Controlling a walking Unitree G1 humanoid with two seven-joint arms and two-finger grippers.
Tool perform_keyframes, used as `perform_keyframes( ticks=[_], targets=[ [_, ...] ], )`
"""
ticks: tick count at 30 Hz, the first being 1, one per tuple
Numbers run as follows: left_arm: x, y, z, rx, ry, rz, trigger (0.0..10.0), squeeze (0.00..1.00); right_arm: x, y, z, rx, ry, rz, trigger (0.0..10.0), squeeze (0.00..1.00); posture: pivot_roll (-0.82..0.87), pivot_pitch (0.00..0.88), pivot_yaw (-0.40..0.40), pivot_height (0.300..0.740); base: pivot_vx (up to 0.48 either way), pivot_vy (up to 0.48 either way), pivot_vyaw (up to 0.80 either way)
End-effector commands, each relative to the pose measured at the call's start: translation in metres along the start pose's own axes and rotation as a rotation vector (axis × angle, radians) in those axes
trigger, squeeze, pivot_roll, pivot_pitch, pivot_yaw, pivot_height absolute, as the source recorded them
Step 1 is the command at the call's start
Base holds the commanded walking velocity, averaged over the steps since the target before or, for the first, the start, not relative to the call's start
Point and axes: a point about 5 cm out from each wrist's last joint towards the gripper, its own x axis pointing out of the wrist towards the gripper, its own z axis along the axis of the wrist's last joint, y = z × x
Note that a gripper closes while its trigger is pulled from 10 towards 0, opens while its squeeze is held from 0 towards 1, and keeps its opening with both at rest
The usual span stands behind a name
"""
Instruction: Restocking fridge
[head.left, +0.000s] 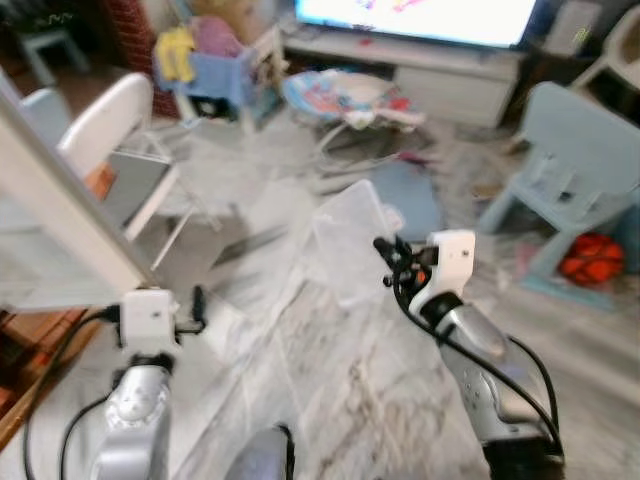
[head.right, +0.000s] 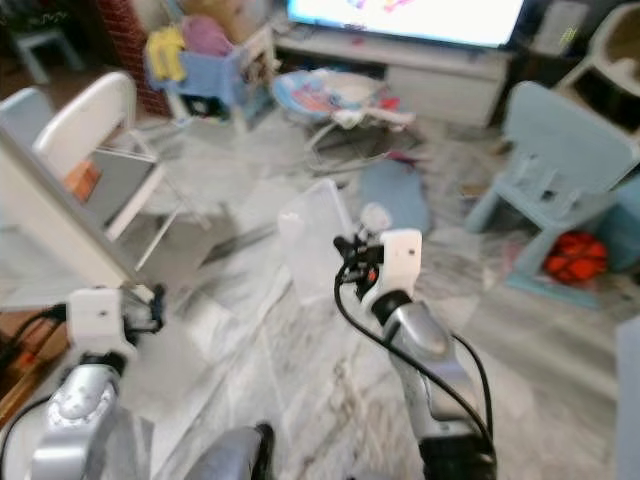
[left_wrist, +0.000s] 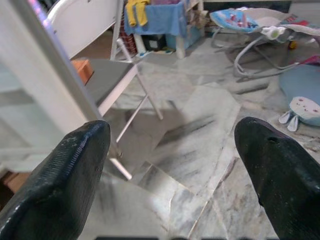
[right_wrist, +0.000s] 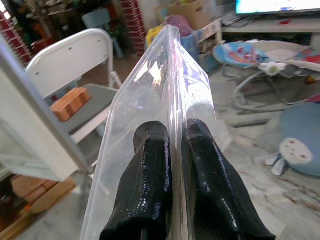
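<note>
Right gripper (right_wrist: 172, 165) pinches clear plastic container (right_wrist: 150, 95) by its thin rim; likely light, slick, flexing—grip deeper; left gripper (left_wrist: 172, 165) spread, empty.

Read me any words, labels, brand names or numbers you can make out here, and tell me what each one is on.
None can be read.
TV screen: bright shapes, too blurred to read.
Clear plastic container, gripped by the right gripper: no label visible.
Baby bouncer: a coloured print, no legible words.
Wooden block on the folding chair: no marking.
</note>
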Motion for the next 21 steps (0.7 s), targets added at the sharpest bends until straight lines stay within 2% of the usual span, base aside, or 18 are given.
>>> perform_keyframes(
  ticks=[1,5,14,18,21],
  targets=[
    [0.005,0.006,0.008,0.021,-0.019,0.019,10.0,0.00,0.007,0.008,0.005,-0.003,-0.023,0.029,10.0,0.00,0.11,0.068,-0.004,0.740,0.000,0.480,0.80],
    [0.008,0.001,0.012,0.032,-0.030,0.012,10.0,0.00,0.007,0.010,0.006,-0.001,-0.029,0.046,10.0,0.00,0.11,0.066,-0.001,0.740,0.000,0.433,0.80],
    [0.011,-0.001,0.016,0.031,-0.039,0.015,10.0,0.00,0.005,0.011,0.006,0.000,-0.030,0.070,10.0,0.00,0.10,0.066,0.002,0.740,0.000,0.000,0.80],
    [0.014,0.002,0.015,-0.011,0.013,0.063,10.0,0.00,0.006,0.013,0.006,0.001,-0.033,0.081,10.0,0.00,0.10,0.063,0.001,0.740,0.000,0.000,0.80],
    [0.017,0.001,0.017,-0.023,-0.002,0.048,10.0,0.00,0.008,0.014,0.007,-0.004,-0.034,0.094,10.0,0.00,0.10,0.062,-0.001,0.740,0.000,0.000,0.80]
  ],
)
